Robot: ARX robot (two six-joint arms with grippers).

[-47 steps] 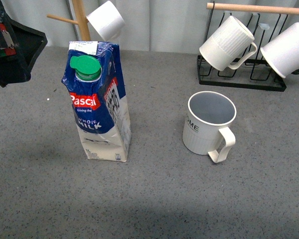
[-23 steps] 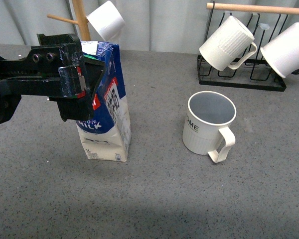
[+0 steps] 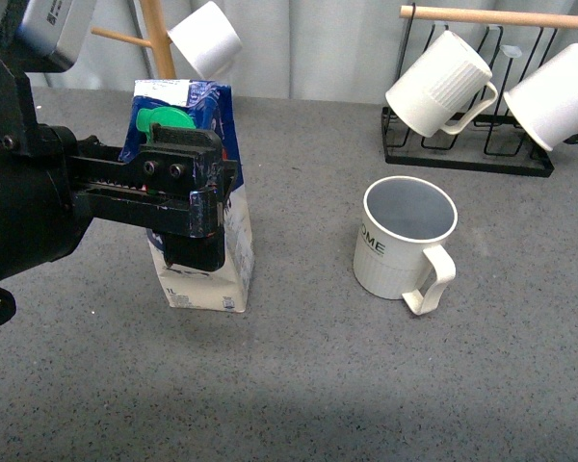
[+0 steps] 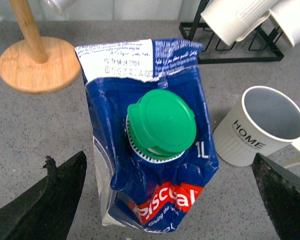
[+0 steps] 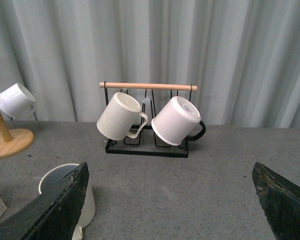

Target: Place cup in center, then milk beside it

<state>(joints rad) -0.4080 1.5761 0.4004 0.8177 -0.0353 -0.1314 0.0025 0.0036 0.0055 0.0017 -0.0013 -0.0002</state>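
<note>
- Two black grippers, both spread and holding nothing: right gripper (image 5: 170,200) out of the front view, on the side of the tall blue-and-white milk carton (image 3: 239,252) where the mug stands.
- Left gripper (image 3: 195,207) across the milk carton's upper half, one finger on each side, clear of both faces in the wrist view.
- Swung in from the carton's left.
- Probably means the grasp on the milk is about to begin, with closing on the carton next.
- Carton upright, unmoved, round green screw cap (image 4: 161,125) on; creased near the top, so likely to give under a hard squeeze.
- Right of the carton, well apart: cream-white ribbed mug (image 3: 395,255) lettered "HOME", upright, unchanged; reads as already placed.
- Behind the carton: wooden mug tree (image 3: 157,38) with a small plain white cup (image 3: 204,38).
- Far right of the carton: black wire rack with a wooden bar (image 3: 501,16), hung with a ribbed white mug (image 3: 438,82) and a second white mug (image 3: 557,91).
</note>
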